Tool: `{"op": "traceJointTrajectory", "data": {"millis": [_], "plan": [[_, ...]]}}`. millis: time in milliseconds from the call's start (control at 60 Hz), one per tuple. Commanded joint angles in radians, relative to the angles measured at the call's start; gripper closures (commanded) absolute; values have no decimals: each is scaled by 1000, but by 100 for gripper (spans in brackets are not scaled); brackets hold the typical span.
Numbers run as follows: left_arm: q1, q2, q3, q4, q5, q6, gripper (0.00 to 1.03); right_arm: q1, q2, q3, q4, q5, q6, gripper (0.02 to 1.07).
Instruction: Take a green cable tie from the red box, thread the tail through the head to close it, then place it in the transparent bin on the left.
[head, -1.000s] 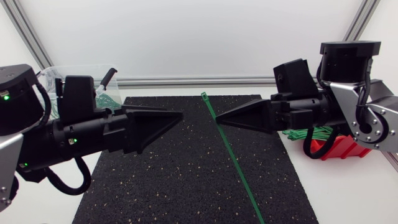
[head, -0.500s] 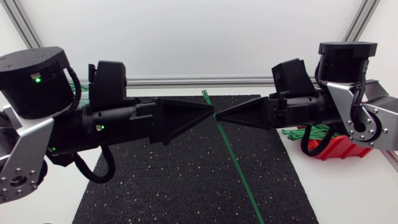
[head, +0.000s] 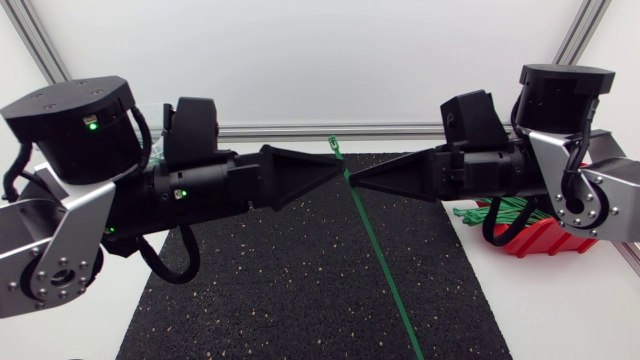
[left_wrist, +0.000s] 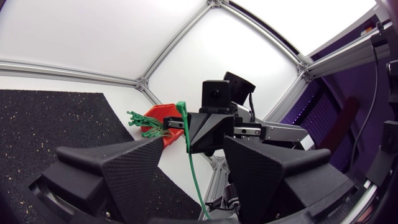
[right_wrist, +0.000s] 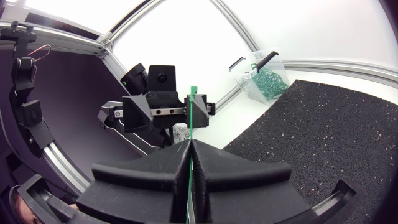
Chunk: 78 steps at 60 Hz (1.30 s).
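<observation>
Holding the green cable tie (head: 372, 245) pinched flat, the right gripper (head: 352, 181) has its fingers clenched on the strip a little under the head (head: 333, 146). A short piece with the head stands above the fingers, and the long tail hangs free below them, slanting over the black mat (head: 280, 290). The left gripper (left_wrist: 194, 142) is released, with its fingers apart. In its wrist view the tie passes in the gap between them, and I cannot see that either finger touches it. The tips of the two grippers nearly meet.

I judge the tie to be very light, thin and smooth: it bends easily across its flat face, springs back, and can slip if it is pinched on the narrow edges. The free tail will probably swing when an arm moves. A good place for the left fingers seems to be on the flat faces, some way below the right fingers, so the tail can be curved up to the head.

Under both pairs of fingers there is open room above the mat. The red box (head: 540, 238) with more ties sits on the surface behind the right fingers. The transparent bin (right_wrist: 264, 78) is behind the left fingers, well apart from the tie. The tail's end leaves the head view, so I cannot tell whether it touches the mat.
</observation>
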<state>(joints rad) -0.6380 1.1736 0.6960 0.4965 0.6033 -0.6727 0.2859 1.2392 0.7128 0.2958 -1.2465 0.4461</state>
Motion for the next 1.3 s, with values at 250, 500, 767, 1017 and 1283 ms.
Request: {"op": "traceJointTrajectory", "data": {"millis": [250,500,767,1017,1283], "plan": [[20,29,40,36,12,-64,67,7,19,-29,20,-8,34,101],[20,44,48,40,12,-77,80,13,25,-29,23,-7,34,101],[12,47,48,40,12,-77,86,15,28,-29,25,-5,34,101],[6,49,46,40,12,-80,92,24,36,-30,25,-2,31,101],[0,52,48,40,12,-84,99,29,34,-32,25,-1,31,101]]}}
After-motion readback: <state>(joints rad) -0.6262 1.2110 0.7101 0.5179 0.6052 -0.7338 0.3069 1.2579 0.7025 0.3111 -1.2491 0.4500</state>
